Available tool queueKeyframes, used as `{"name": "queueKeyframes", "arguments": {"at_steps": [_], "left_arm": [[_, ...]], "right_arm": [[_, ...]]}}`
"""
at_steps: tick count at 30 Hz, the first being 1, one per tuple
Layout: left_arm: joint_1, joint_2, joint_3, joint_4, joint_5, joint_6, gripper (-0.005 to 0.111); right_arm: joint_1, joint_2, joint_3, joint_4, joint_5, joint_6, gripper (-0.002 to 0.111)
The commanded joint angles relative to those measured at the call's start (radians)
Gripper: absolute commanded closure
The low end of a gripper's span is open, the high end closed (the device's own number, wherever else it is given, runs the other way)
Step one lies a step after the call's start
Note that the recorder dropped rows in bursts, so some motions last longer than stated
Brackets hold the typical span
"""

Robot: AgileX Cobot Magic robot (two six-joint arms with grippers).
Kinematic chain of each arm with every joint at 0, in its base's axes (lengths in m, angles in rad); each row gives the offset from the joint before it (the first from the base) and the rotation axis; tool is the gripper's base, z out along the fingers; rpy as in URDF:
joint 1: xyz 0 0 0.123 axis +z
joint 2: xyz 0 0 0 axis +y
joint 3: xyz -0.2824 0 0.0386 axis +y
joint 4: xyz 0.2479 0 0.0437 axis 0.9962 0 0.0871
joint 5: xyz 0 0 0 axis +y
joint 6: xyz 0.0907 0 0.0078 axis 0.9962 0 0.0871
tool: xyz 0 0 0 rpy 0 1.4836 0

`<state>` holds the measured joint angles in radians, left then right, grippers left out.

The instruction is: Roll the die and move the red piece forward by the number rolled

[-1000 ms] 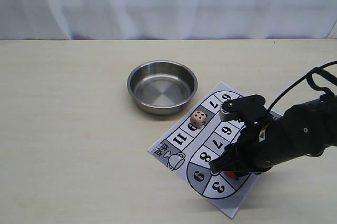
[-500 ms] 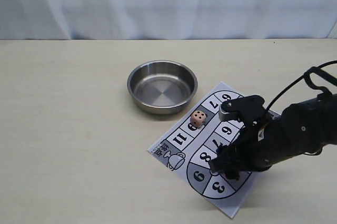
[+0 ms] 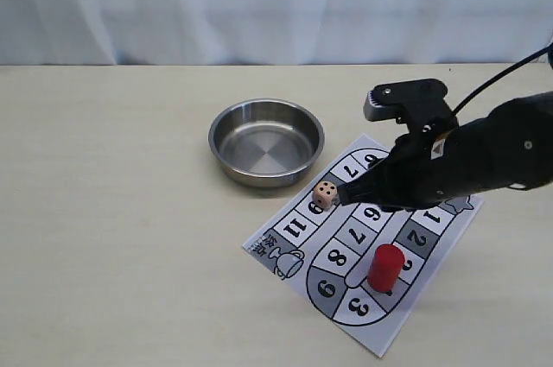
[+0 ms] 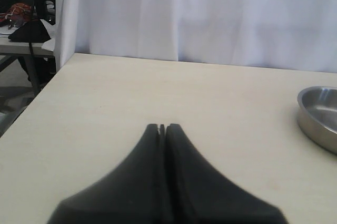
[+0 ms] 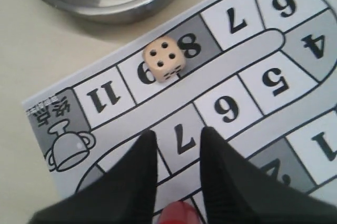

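Beige table bears board and die; white curtain, perhaps bags beyond.

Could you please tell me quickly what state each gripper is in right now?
Left gripper: closed, empty.
Right gripper: open, holding nothing.

red piece upright on board | die near bowl | right end effector beside die
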<state>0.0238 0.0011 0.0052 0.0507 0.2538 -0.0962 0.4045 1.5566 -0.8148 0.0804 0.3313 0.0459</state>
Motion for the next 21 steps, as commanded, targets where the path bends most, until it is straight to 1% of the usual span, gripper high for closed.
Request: {"name": "queueKeyframes", "arguments": {"at_steps": [1,2,3,7,11,17,21], "left_arm": [[0.000,-0.001,-0.005,-0.003,-0.012,-0.004,0.107],[0.000,-0.001,-0.005,-0.003,-0.012,-0.004,0.107],[0.000,-0.001,-0.005,-0.003,-0.012,-0.004,0.107],[0.000,-0.001,-0.005,-0.003,-0.012,-0.004,0.107],[0.000,-0.001,-0.005,-0.003,-0.012,-0.004,0.107],[0.000,-0.001,-0.005,-0.003,-0.012,-0.004,0.107],[0.000,-0.001,-0.005,-0.003,-0.012,-0.004,0.107]], "right_arm": [[-0.094,-0.009,-0.041,-0.021,0.101,0.004,0.098],[-0.116,-0.009,-0.050,-0.021,0.119,0.004,0.102],[-0.142,-0.009,-0.056,-0.021,0.136,-0.001,0.104],[-0.236,-0.009,-0.070,-0.065,0.175,-0.046,0.104],[-0.322,-0.009,-0.070,-0.090,0.177,-0.046,0.104],[-0.400,-0.009,-0.070,-0.094,0.175,-0.064,0.104],[-0.401,-0.009,-0.070,-0.091,0.159,-0.085,0.104]]}}
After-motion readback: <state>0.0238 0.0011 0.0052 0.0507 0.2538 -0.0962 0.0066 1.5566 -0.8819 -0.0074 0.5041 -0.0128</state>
